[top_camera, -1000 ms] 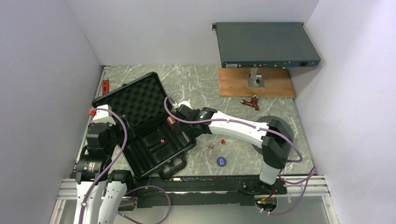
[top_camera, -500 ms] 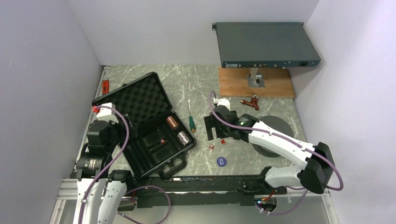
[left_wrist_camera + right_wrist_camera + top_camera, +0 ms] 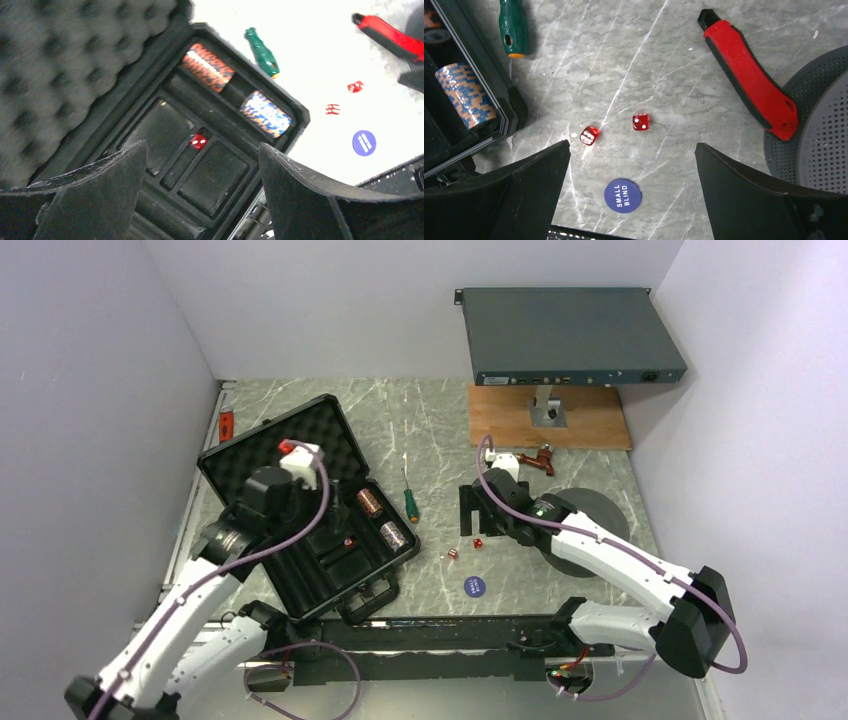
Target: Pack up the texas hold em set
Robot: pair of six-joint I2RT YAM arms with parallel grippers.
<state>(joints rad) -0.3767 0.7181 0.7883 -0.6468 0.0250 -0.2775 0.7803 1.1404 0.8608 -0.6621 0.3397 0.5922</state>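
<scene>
Grey-veined marble covers the table (image 3: 420,420), with pale walls on three sides. Taking the far wall as twelve o'clock, the open case (image 3: 335,565) lies toward nine, its foam lid (image 3: 300,445) thrown back toward eleven and its handle (image 3: 368,592) at the near edge. Inside, two chip stacks lie on their sides along the three-o'clock wall, the orange stack (image 3: 208,67) farther off and the blue stack (image 3: 265,113) nearer. One die (image 3: 198,141) sits in a narrow slot at the middle of the case.

The left gripper (image 3: 200,150) hovers over the case, its fingers apart with nothing between them. The right gripper (image 3: 631,147) hangs above bare marble at three o'clock of the case, its fingers spread wide and empty. Below it a second die (image 3: 589,135) and a third die (image 3: 640,121) lie near each other, not touching. The blue button (image 3: 622,196) lies at six o'clock of them. A green screwdriver (image 3: 512,27) lies at eleven o'clock of these dice, just outside the case wall. At two o'clock lies a red-handled tool (image 3: 749,80), one end at the rim of a grey disc (image 3: 819,135) that fills the three-o'clock side.
</scene>
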